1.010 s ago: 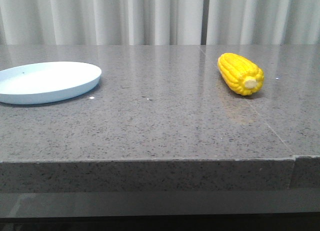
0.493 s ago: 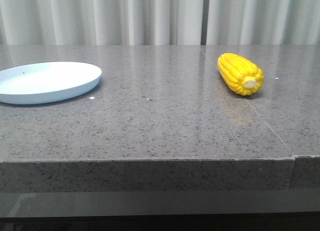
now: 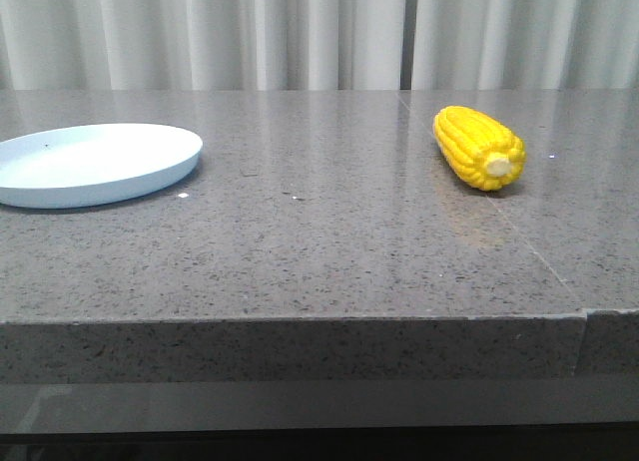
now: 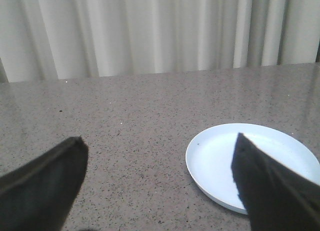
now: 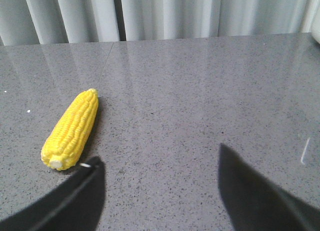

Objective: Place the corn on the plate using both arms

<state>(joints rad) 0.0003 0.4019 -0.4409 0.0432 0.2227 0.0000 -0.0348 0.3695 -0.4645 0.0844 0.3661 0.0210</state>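
Observation:
The yellow corn (image 3: 479, 147) lies on the grey stone table at the right, its cream stub end toward the camera. The pale blue plate (image 3: 95, 162) sits at the left and holds nothing. Neither arm shows in the front view. In the right wrist view the corn (image 5: 71, 128) lies just beyond one black finger (image 5: 75, 196), off to the side of my open right gripper (image 5: 159, 158), not between the fingers. In the left wrist view my left gripper (image 4: 157, 141) is open and empty over bare table, one finger (image 4: 270, 183) covering part of the plate (image 4: 215, 156).
The table's front edge (image 3: 300, 321) runs across the front view, with a seam (image 3: 584, 316) at the right. White curtains (image 3: 319, 32) hang behind the table. A pale object (image 5: 316, 38) shows at one edge of the right wrist view.

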